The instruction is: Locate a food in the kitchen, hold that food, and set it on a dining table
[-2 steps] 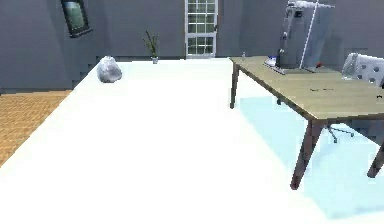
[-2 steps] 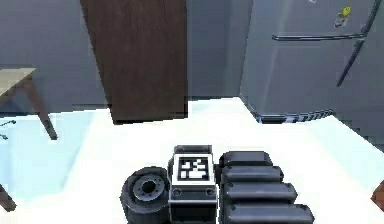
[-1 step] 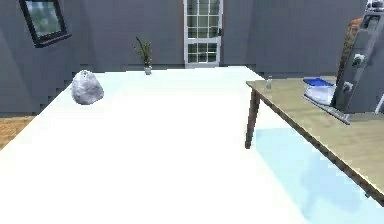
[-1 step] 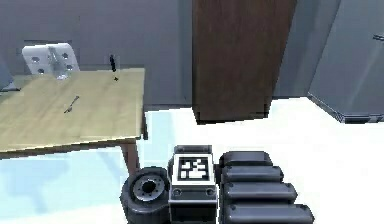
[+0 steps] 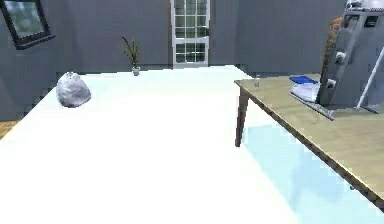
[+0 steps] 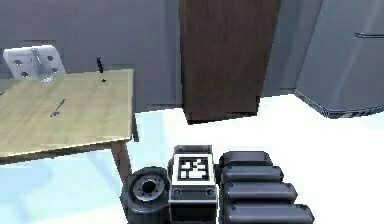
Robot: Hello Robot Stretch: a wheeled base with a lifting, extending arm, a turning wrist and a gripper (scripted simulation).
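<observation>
The hand [image 6: 148, 193] is a dark round body at the arm side view's bottom edge, left of a white marked square [image 6: 192, 168]; its fingers cannot be made out, so whether it holds anything cannot be told. The wooden table [image 6: 85, 125] nearby carries a small dark upright thing [image 6: 100, 66], too small to call food, and a grey fridge [image 6: 345, 55] stands at the right

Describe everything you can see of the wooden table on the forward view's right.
The wooden table has a pale, grained top; a darker brown square leg shows under its left corner. It stands level on the pale floor and runs past the picture's right edge. A tall grey appliance, a flat blue item and a small object near the corner rest on it.
</observation>
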